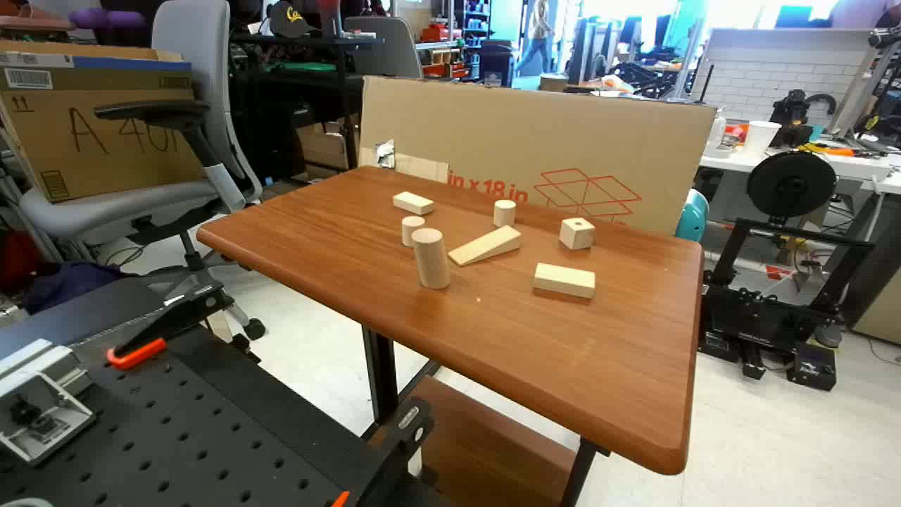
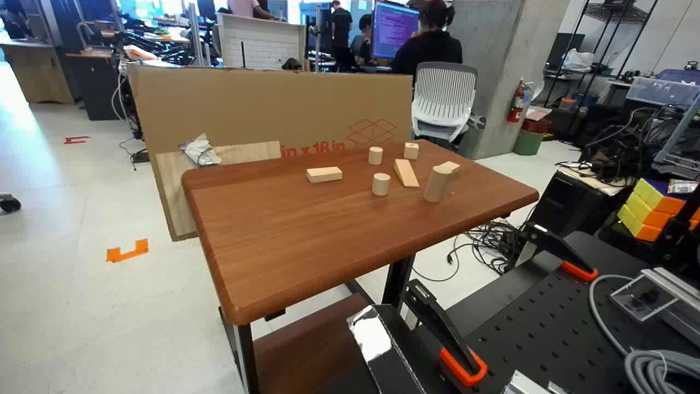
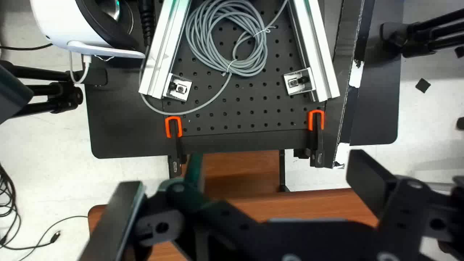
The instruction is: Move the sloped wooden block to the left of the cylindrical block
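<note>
Woodgrain streaks the reddish-brown bench (image 1: pixel 619 352), a smooth slab with rounded edges that carries a loose group of pale, unpainted blocks in both exterior views. Near the middle of them lies the sloped wooden block (image 1: pixel 486 245), a long wedge tapering from a thick, square-cut end to a thin edge. That thin edge sits just beside the cylindrical block (image 1: pixel 431 258), the tallest round piece, which stands on end; in an exterior view the sloped wooden block (image 2: pixel 406 173) is apart from it by a narrow strip of brown. A squat cylinder (image 1: pixel 413 230) stands close by, and another short cylinder (image 1: pixel 504 213) stands nearer the cardboard panel (image 1: pixel 535 141). A cube (image 1: pixel 577 234) shows a dark round spot on its upper face, while a flat-sided brick (image 1: pixel 564 280) and a similar oblong (image 1: pixel 413 203) lie well apart. The panel, matte and tan, bears red lettering and line drawings, with crinkled silver foil (image 1: pixel 385 153) at one end.

In the wrist view the pincer (image 3: pixel 244 174) is spread wide, its dark, blocky fingers (image 3: pixel 117 214) blurred. Past them show a black board (image 3: pixel 244 105) pierced with rows of holes, grooved metal rails (image 3: pixel 165 49), coiled grey cable (image 3: pixel 199 40) and black clamps (image 3: pixel 176 146) with orange U-shaped ends.
</note>
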You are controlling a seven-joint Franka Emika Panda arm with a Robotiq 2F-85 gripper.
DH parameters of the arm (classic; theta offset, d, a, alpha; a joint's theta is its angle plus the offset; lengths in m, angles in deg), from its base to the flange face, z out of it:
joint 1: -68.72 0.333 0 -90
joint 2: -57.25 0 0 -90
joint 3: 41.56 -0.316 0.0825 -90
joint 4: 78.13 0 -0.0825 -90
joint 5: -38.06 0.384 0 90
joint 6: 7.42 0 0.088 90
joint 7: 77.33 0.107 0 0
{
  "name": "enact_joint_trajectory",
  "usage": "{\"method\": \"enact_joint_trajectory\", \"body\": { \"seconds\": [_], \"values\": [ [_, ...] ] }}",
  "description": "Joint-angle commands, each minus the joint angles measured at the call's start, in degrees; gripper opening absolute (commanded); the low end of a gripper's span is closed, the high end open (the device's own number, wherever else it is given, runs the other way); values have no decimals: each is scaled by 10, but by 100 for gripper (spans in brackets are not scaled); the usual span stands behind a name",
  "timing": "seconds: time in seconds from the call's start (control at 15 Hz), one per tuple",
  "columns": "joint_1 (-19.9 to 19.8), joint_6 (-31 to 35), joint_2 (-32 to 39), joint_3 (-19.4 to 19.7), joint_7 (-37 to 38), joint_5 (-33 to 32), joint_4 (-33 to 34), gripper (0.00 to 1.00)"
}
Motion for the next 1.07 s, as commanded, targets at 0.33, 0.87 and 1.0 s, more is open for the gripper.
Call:
{"method": "enact_joint_trajectory", "body": {
  "seconds": [0.33, 0.87, 1.0],
  "values": [
    [-4, 0, 0, -4, -2, 2, 1, 100],
    [-2, 35, 75, 6, 3, 26, 45, 100],
    [-7, 86, 113, 10, 4, 28, 71, 100]
  ]
}}
